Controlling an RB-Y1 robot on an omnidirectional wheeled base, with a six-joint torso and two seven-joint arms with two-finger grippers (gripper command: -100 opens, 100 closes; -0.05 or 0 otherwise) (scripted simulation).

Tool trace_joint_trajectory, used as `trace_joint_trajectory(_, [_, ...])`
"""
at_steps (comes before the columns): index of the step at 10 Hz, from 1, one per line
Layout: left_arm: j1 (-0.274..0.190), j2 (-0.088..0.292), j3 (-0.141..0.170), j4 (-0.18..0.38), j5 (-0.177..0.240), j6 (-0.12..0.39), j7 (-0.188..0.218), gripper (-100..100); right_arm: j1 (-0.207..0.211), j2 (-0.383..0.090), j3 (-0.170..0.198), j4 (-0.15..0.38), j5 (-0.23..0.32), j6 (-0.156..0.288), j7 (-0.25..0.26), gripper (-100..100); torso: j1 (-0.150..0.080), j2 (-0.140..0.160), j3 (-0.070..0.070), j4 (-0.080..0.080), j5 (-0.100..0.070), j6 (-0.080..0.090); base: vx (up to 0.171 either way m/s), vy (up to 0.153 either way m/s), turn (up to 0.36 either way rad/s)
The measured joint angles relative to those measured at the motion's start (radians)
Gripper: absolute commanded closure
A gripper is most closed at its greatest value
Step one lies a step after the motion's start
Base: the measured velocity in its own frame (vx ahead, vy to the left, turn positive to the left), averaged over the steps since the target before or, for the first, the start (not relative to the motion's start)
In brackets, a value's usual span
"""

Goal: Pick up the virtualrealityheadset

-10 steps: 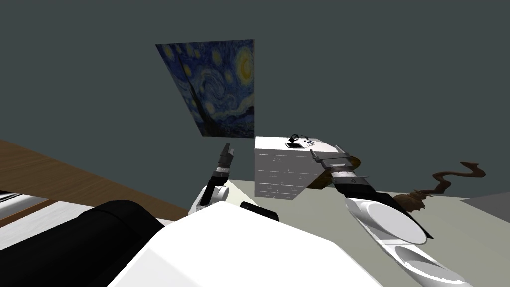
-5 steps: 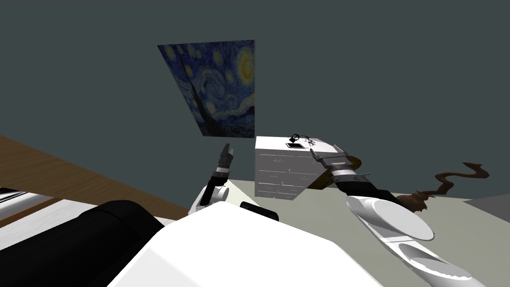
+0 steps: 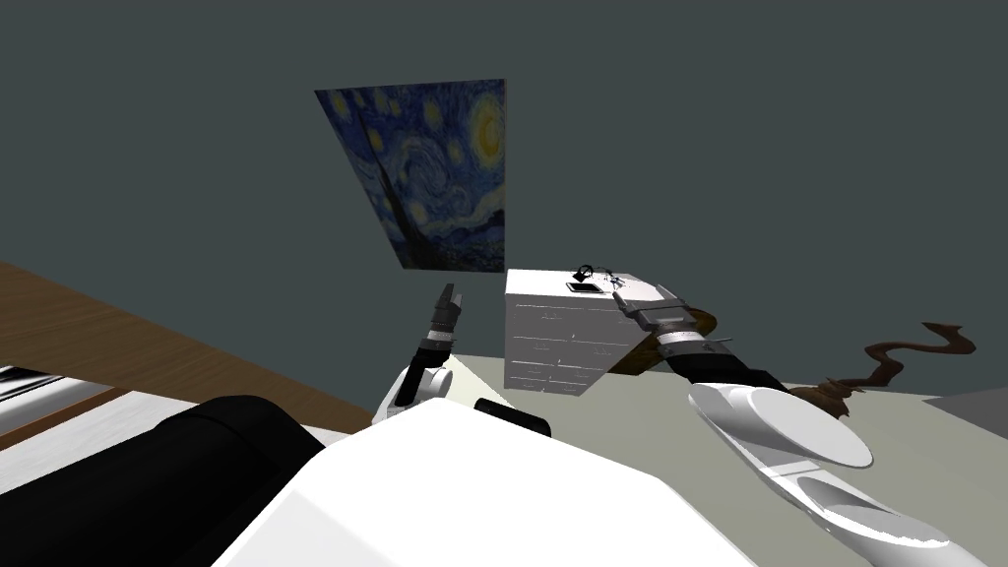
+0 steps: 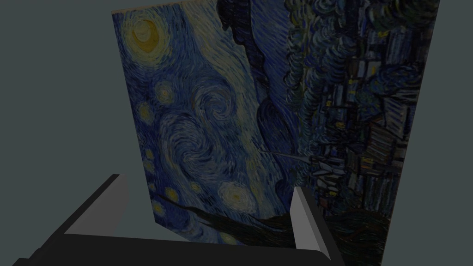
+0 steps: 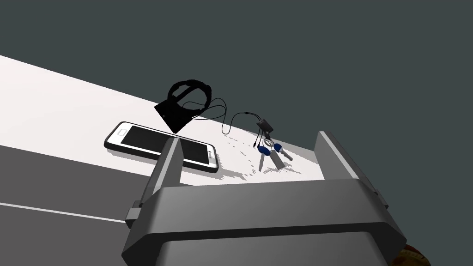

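Headset [image 5: 184, 104], black with its strap looped up over it, sits on the white top of a dresser [image 3: 561, 340], toward the far edge; in the head view it is a small dark shape [image 3: 584, 271] near the middle of that top. Just on its near side lies a phone [image 5: 161, 147], flat, dark screen up, white-rimmed; whether the two touch I cannot tell. A thin black cable [image 5: 231, 120] runs from the headset to the right, toward a bunch of keys [image 5: 272, 152] with blue heads, which lies apart from the phone.

My right gripper [image 5: 248, 138] hangs at the dresser's near right corner, pointing across the top; its fingers stand wide apart with nothing between them; one fingertip overlaps the phone's near edge in the wrist view, and the headset is beyond that finger, not touched. My left gripper [image 3: 451, 292] is raised to the left of the dresser, well clear of it; its fingers [image 4: 305, 217] are also spread wide and hold nothing.
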Motion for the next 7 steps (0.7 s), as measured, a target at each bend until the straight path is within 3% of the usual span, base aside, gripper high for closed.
trace_joint_trajectory(2, [0.000,0.000,0.000,0.000,0.000,0.000,0.000,0,0.000,-0.002,-0.001,0.000,-0.056,0.001,-0.001,-100,-0.001,0.000,0.000,0.000,0.000,0.000,-0.002,0.008,0.014])
trace_joint_trajectory(4, [0.000,0.000,0.000,0.000,0.000,0.000,0.000,0,-0.015,-0.047,-0.001,0.012,-0.116,0.000,0.003,-100,0.000,0.000,0.000,0.000,0.000,0.000,-0.003,0.012,0.008])
trace_joint_trajectory(7, [0.000,0.000,0.000,0.000,0.000,0.000,0.000,0,-0.018,-0.057,-0.003,0.015,-0.207,0.000,0.003,-100,-0.001,0.000,0.000,0.000,0.000,0.000,0.000,0.004,0.010])
